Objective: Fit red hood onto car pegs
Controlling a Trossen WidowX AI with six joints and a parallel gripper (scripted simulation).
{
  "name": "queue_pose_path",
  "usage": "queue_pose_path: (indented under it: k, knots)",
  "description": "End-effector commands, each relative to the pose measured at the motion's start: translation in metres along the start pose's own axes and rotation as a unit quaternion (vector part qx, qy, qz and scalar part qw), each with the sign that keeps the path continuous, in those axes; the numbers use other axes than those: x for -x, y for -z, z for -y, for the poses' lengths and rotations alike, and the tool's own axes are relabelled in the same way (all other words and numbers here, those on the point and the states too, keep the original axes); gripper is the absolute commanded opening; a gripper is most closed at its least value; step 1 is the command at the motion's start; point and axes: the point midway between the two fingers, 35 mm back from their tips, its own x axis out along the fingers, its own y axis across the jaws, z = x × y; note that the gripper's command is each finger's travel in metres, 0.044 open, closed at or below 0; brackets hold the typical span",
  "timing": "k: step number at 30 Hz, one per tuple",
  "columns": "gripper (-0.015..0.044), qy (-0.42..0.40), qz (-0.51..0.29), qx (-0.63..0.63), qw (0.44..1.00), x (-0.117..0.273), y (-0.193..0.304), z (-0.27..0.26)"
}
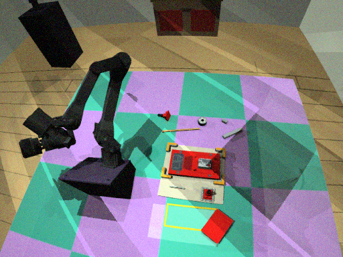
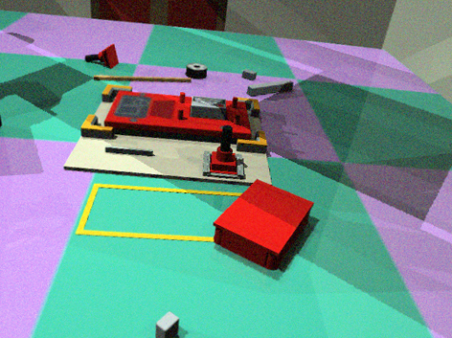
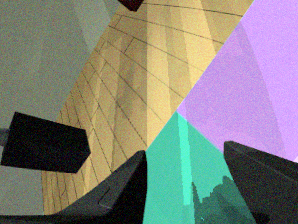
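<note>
The red hood [image 1: 218, 226] [image 2: 263, 215] lies roof up on the table, turned askew over the right end of a yellow outline [image 1: 182, 229] [image 2: 143, 236]. Its corner holes are hidden. The red chassis [image 1: 191, 161] [image 2: 170, 126] sits between the orange corner stops of the jig board [image 1: 191, 191] [image 2: 85, 156]. The grey engine block [image 1: 204, 163] [image 2: 208, 108] is on its deck, with short red pegs standing around it. My gripper [image 3: 185, 153] is open, with nothing between its fingers. In the top view the arm is folded over to the left, far from the hood.
A red part with a black post [image 1: 208, 193] [image 2: 224, 158] and a thin dark rod [image 1: 177, 187] [image 2: 129, 151] lie on the jig's front strip. Behind the jig are a wooden stick [image 1: 181, 130] [image 2: 143, 79], a wheel [image 1: 201, 121] [image 2: 196, 71] and a grey bar [image 1: 232, 132] [image 2: 269, 88].
</note>
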Motion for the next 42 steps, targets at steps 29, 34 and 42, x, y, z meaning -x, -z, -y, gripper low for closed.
queue_pose_path:
  k: [29, 34, 42]
  knots:
    - [0.0440, -0.416, -0.082, 0.582, 0.694, 0.185, 0.134, -0.193]
    - [0.0440, -0.472, -0.069, 0.656, 0.585, 0.235, 0.168, -0.198]
    - [0.0440, -0.542, -0.023, 0.734, 0.409, 0.312, 0.220, -0.185]
